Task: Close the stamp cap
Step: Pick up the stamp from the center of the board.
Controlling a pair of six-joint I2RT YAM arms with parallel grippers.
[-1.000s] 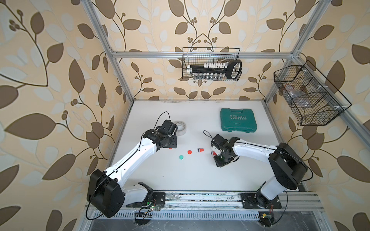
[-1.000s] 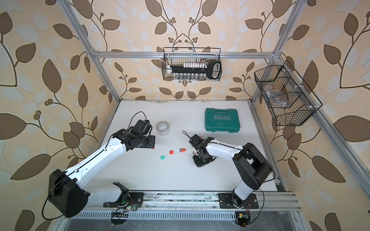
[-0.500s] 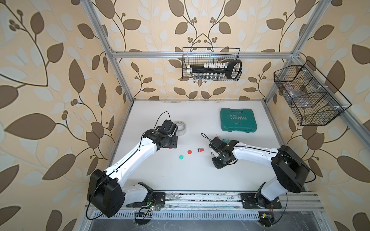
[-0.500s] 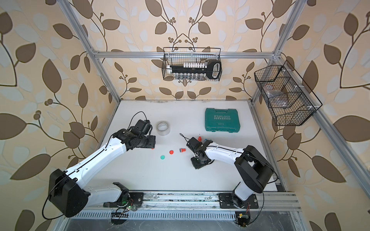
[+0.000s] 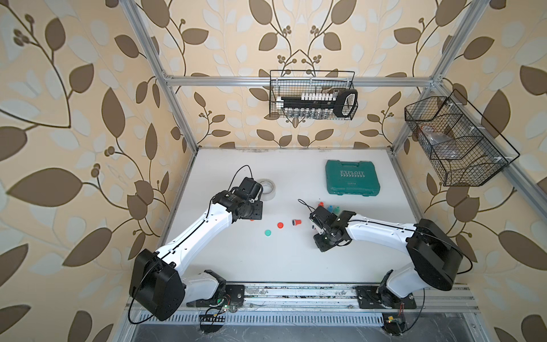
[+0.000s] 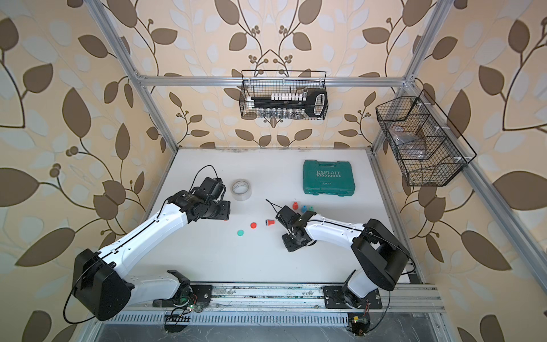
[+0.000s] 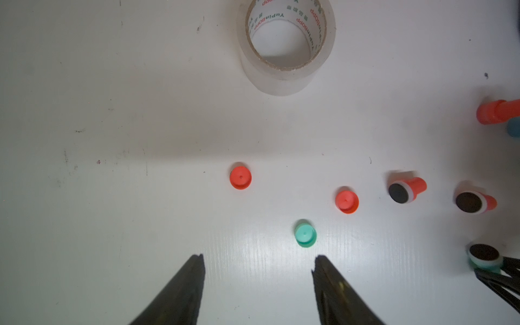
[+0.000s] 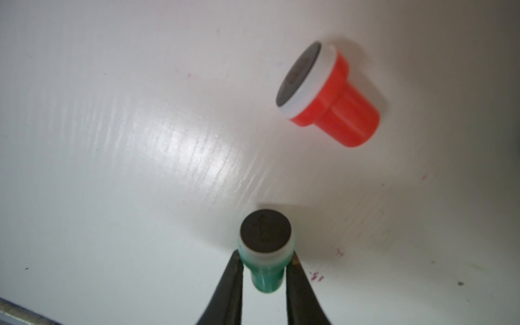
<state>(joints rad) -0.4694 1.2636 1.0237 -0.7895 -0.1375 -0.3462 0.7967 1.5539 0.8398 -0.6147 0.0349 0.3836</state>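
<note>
Black-faced green stamp (image 8: 264,278), orange-red stamp (image 8: 337,112), teal cap (image 7: 305,235), brown-leaf beige wallpaper (image 5: 74,118)

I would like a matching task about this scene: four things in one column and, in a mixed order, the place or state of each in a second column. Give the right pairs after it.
Things
1. green stamp
2. green cap
3. tape roll
4. tool case

Places or states
A. closed, on the far part of the table
B. gripped in the right hand
C. loose on the table, just ahead of the open left hand
D. flat on the table, next to the left wrist

Pairs: 1-B, 2-C, 3-D, 4-A
</note>
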